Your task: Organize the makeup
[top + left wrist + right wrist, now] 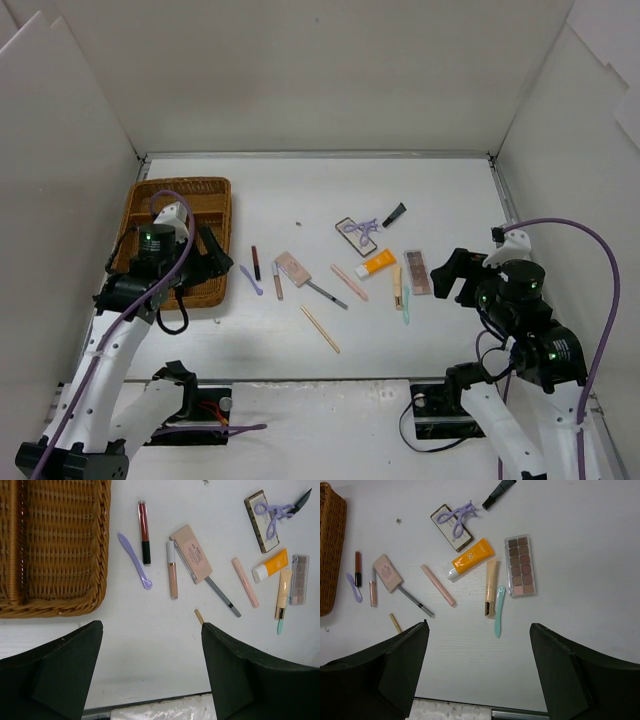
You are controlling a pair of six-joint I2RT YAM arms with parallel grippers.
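The makeup lies loose across the white table: red lip gloss point(144, 530), purple spatula point(135, 561), pink compact point(191, 553), grey pencil point(222, 596), wooden stick point(320, 328), orange tube point(470, 558), brown eyeshadow palette point(520, 565), and teal spatula point(498, 611). A purple curler point(455, 517) rests on the black-edged mirror point(451, 531). My left gripper point(215, 258) hovers open between the wicker tray and the lip gloss, nothing between its fingers. To the right of the palette my right gripper point(452, 277) is open and holds nothing.
The brown wicker divided tray point(215, 186) stands at the left, under my left arm. A black tube point(394, 213) lies behind the mirror. White walls close in the table at the back and both sides. A small dark speck point(298, 222) sits mid-table.
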